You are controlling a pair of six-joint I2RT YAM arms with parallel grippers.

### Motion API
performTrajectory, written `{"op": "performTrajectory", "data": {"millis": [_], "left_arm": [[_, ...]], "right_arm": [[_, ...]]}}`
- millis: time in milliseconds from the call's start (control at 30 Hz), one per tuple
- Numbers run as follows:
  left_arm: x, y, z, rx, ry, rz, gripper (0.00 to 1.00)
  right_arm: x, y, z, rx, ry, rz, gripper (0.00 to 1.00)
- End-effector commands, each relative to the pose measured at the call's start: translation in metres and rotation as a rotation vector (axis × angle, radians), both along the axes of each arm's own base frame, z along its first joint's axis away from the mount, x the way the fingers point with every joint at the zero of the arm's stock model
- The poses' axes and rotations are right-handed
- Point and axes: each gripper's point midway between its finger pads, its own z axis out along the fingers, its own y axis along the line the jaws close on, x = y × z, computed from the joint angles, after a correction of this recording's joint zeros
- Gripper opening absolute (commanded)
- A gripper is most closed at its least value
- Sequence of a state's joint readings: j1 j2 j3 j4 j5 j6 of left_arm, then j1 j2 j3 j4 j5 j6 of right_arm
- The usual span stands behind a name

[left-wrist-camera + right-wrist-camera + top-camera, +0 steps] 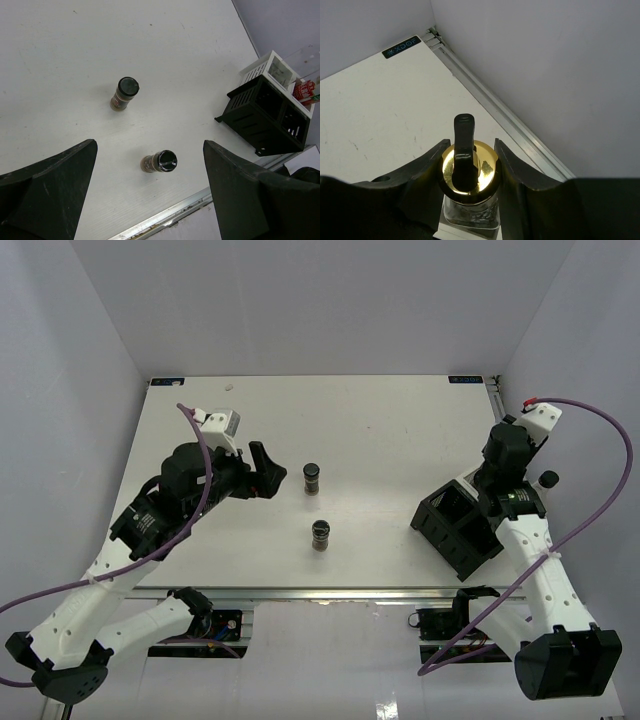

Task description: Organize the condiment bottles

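Right gripper (pixel 470 150) clenched on cap of clear gold-topped bottle, at far right beside black open-topped box (pixel 455 525). Bottle base hidden; we cannot tell if seated. We'd hold it upright, lower straight, let go only once standing.

Left gripper (pixel 150 147) spread wide, empty, above far small dark black-lidded jar (pixel 312 478) and near small dark black-lidded jar (pixel 321 534), both upright on white counter (pixel 380 420).

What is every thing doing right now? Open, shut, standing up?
Far jar: standing, lid on.
Near jar: standing, lid on.
Gold-topped bottle: upright, gripped.
Box: open on top.
Left gripper: open, empty.
Right gripper: shut on the gold-topped bottle.
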State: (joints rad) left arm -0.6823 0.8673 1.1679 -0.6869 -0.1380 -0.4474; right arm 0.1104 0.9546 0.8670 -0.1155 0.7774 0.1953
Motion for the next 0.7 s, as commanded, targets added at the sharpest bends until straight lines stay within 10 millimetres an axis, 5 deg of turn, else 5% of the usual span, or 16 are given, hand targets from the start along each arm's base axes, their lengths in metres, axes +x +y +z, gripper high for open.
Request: {"op": "performTrajectory", "data": {"millis": [0,300,500,667], "left_arm": [[0.001,-0.003,0.003,-0.009,-0.013,-0.014,0.98],[0.001,-0.004,0.007,-0.016,-0.017,-0.014,0.98],[0.008,-0.002,0.002,0.009,-0.015,0.01,0.98],[0.016,-0.006,-0.021,0.039,0.033,0.027,0.98]], "right_arm": [[0.007,-0.002,0.037,0.024,-0.179,-0.013,0.5],[0.006,0.008,0.059,0.002,-0.164,0.071,0.84],[0.003,0.024,0.105,-0.037,-0.129,0.2,0.91],[0.008,0.062,0.128,-0.017,-0.053,0.435,0.95]]}}
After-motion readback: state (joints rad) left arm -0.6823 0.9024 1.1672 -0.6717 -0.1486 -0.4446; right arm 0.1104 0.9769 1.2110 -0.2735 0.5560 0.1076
